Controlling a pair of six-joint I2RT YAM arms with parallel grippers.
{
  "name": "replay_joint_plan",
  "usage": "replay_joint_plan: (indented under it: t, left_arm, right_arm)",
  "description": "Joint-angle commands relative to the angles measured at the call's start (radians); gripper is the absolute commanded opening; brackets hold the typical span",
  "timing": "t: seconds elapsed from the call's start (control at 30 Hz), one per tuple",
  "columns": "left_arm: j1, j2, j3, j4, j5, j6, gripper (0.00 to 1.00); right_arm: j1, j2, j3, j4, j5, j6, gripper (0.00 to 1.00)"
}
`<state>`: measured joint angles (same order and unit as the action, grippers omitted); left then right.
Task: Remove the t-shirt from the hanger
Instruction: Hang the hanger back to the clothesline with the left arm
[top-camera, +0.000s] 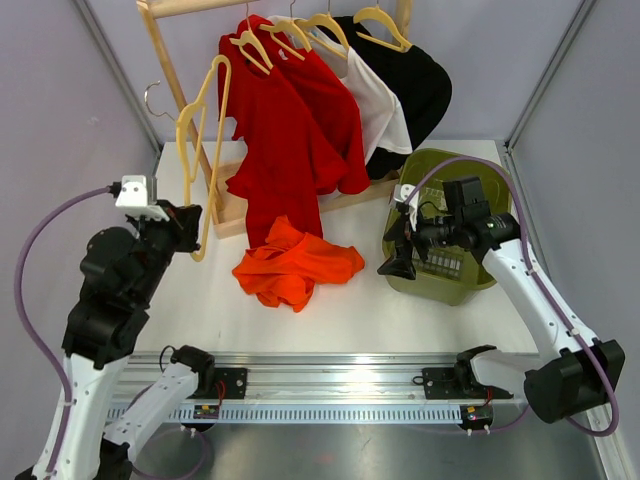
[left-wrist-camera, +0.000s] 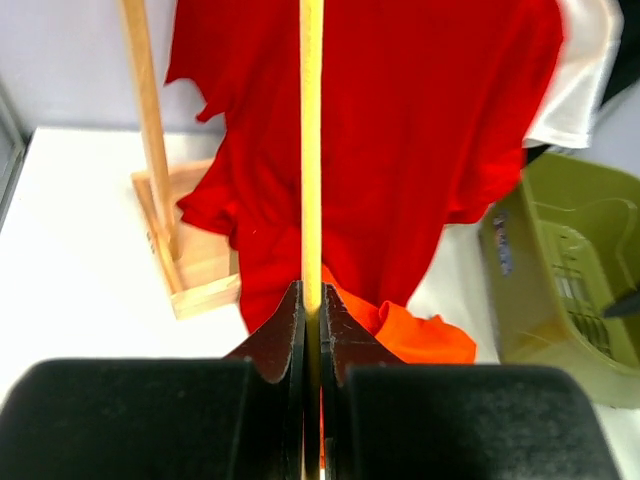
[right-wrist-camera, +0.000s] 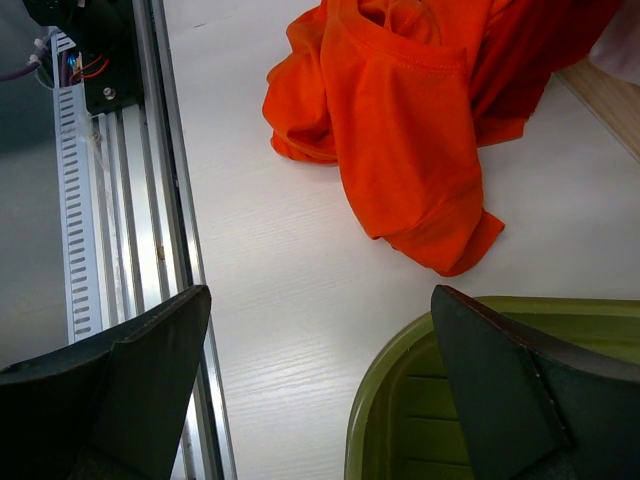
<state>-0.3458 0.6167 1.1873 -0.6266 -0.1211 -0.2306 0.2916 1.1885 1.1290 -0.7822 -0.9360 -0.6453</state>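
Left gripper (top-camera: 186, 226), mid-left of the top view, is pinched tight on the bare pale-yellow plastic hanger (top-camera: 214, 160). Wrist cam shows both jaws closed flat against the hanger's thin bar, which runs straight up the centre of the frame. Hanger has no garment on it & hangs upright just in front of the light wooden clothes rack (top-camera: 175, 60).

The crumpled orange t-shirt (top-camera: 295, 265) lies in a heap on the white table (top-camera: 200, 310), centre of frame, below the red shirts (top-camera: 290, 130) on the rack and touching the hem of one.

Right gripper (right-wrist-camera: 320, 296), centre-right in the top view, has its jaws spread wide w/ nothing between them. It hovers over the near-left rim of the olive-green plastic laundry basket (top-camera: 452, 283), apart from the t-shirt.
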Motion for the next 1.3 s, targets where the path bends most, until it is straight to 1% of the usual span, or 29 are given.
replay_joint_plan:
  t: [0.0, 0.13, 0.17, 0.23, 0.3, 0.37, 0.4, 0.63, 0.8, 0.93, 1.1, 1.27]
  left_arm:
    - [-0.002, 0.063, 0.055, 0.074, -0.116, -0.041, 0.0]
    - [-0.001, 0.142, 0.09, 0.087, -0.19, -0.035, 0.0]
    - [0.001, 0.197, 0.128, 0.084, -0.201, -0.03, 0.0]
    - [0.005, 0.259, 0.175, 0.073, -0.221, -0.016, 0.0]
    - [0.036, 0.34, 0.234, 0.074, -0.2, -0.004, 0.0]
    - [0.066, 0.385, 0.267, 0.082, -0.189, -0.001, 0.0]
    - [0.079, 0.437, 0.306, 0.08, -0.171, 0.0, 0.0]
    - [0.146, 0.613, 0.468, 0.091, -0.109, -0.033, 0.0]
    - [0.189, 0.706, 0.557, 0.1, -0.065, -0.061, 0.0]
    - [0.209, 0.776, 0.623, 0.104, -0.055, -0.076, 0.0]
    - [0.232, 0.883, 0.757, 0.076, -0.034, -0.084, 0.0]
    - [0.243, 0.963, 0.818, 0.048, -0.025, -0.091, 0.0]
  right_arm:
    - [-0.005, -0.036, -0.003, 0.035, -0.015, 0.004, 0.99]
    - [-0.003, -0.041, -0.006, 0.035, -0.014, 0.001, 0.99]
    - [-0.003, -0.043, -0.006, 0.034, -0.015, 0.001, 0.99]
    - [-0.005, -0.043, -0.006, 0.034, -0.017, 0.003, 0.99]
    - [-0.003, -0.05, -0.006, 0.034, -0.018, 0.003, 0.99]
    - [-0.005, -0.053, -0.011, 0.035, -0.018, 0.003, 0.99]
    - [-0.005, -0.059, -0.009, 0.034, -0.017, 0.004, 0.99]
    - [-0.006, -0.067, -0.015, 0.037, -0.017, 0.003, 0.99]
    - [-0.006, -0.072, -0.017, 0.035, -0.02, 0.003, 0.99]
    - [-0.008, -0.07, -0.018, 0.034, -0.017, -0.002, 0.99]
    - [-0.009, -0.073, -0.018, 0.029, -0.018, -0.004, 0.99]
    - [-0.011, -0.073, -0.017, 0.028, -0.024, -0.004, 0.99]
